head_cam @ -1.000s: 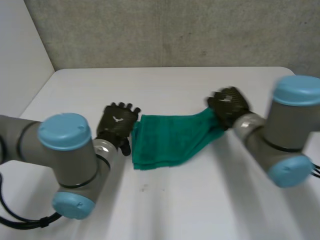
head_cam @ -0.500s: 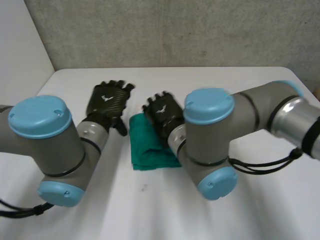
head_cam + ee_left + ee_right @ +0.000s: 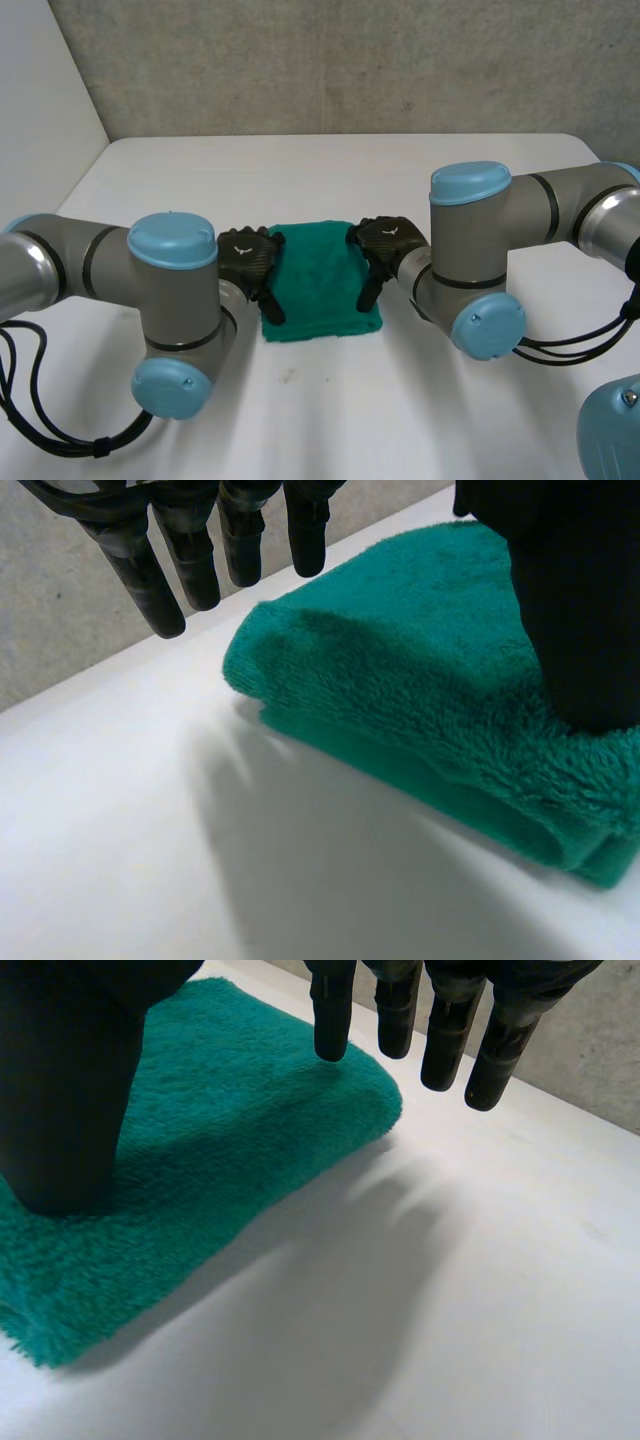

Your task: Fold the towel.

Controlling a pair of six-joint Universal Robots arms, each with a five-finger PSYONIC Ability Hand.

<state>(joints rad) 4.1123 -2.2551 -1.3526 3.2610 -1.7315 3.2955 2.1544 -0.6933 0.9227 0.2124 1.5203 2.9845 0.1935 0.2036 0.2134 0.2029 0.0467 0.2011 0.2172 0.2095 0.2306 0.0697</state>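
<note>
The green towel (image 3: 318,280) lies folded into a thick, compact rectangle in the middle of the white table (image 3: 330,410). My left hand (image 3: 248,262) is at its left edge and my right hand (image 3: 385,245) at its right edge. In the left wrist view the towel (image 3: 400,680) shows stacked layers; the left hand (image 3: 190,550) has straight fingers past the towel's corner, and its thumb (image 3: 580,610) rests on the cloth. In the right wrist view the right hand (image 3: 445,1030) also keeps its fingers straight above the towel's (image 3: 220,1130) corner, thumb (image 3: 70,1090) down on the pile.
A grey wall (image 3: 350,60) stands behind the table's far edge. Both grey arms reach in from the left and right sides, the left elbow (image 3: 172,300) and the right elbow (image 3: 470,260) flanking the towel. Bare tabletop surrounds the towel.
The right hand carried the towel's right part over to the left, laid it on the rest and let go. Both hands have since settled at the folded towel's two sides.
</note>
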